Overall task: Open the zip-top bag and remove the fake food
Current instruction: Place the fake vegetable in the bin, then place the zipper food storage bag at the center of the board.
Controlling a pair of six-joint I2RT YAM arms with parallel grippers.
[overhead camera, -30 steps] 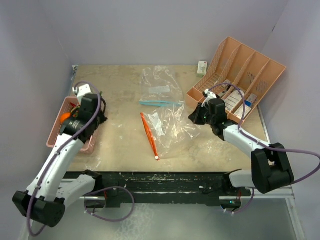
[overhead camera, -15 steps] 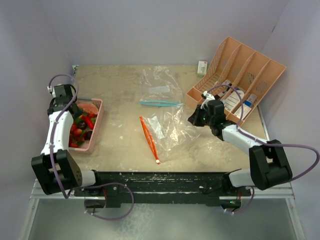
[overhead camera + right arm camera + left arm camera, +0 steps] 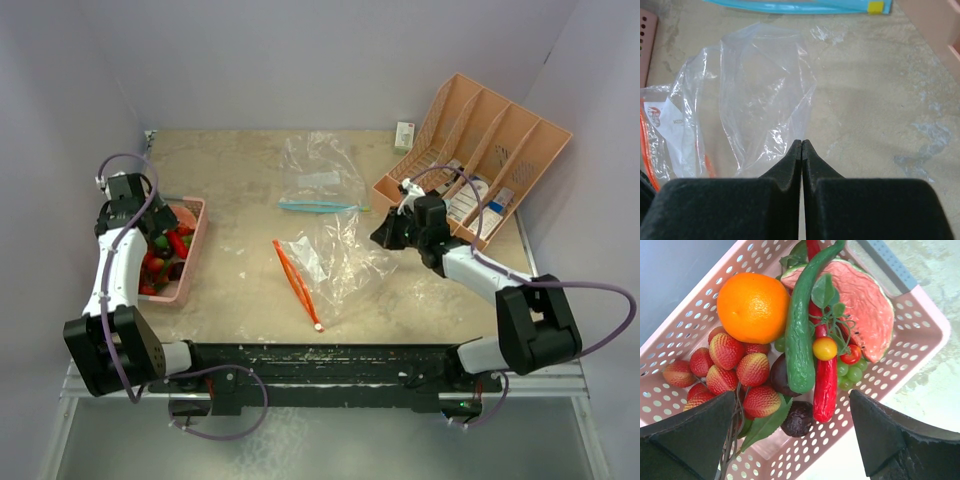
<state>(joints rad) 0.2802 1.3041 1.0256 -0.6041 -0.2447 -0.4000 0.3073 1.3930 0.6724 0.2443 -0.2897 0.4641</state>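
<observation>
The fake food lies in a pink basket (image 3: 920,335): an orange (image 3: 752,307), lychees (image 3: 752,369), a watermelon slice (image 3: 865,305), a red chili (image 3: 825,385), a dark plum (image 3: 799,418) and a green leaf (image 3: 765,425). My left gripper (image 3: 791,392) hangs open just above this pile and holds nothing; from the top it is over the basket (image 3: 195,240). The clear zip-top bag (image 3: 335,255) with an orange zip (image 3: 295,285) lies flat at mid-table. My right gripper (image 3: 380,237) is shut at the bag's right edge, its tips (image 3: 802,141) pinching the plastic (image 3: 760,95).
A second clear bag (image 3: 320,170) with a blue zip (image 3: 320,206) lies behind the first. A peach divider rack (image 3: 490,140) holding white boxes stands at the back right, with a small white box (image 3: 404,133) beside it. A green cucumber (image 3: 799,330) and grapes also fill the basket.
My left arm has swung back to the far left side of the basket and its jaws have opened. The orange-zip bag has shifted slightly left and nearer with the right gripper.
</observation>
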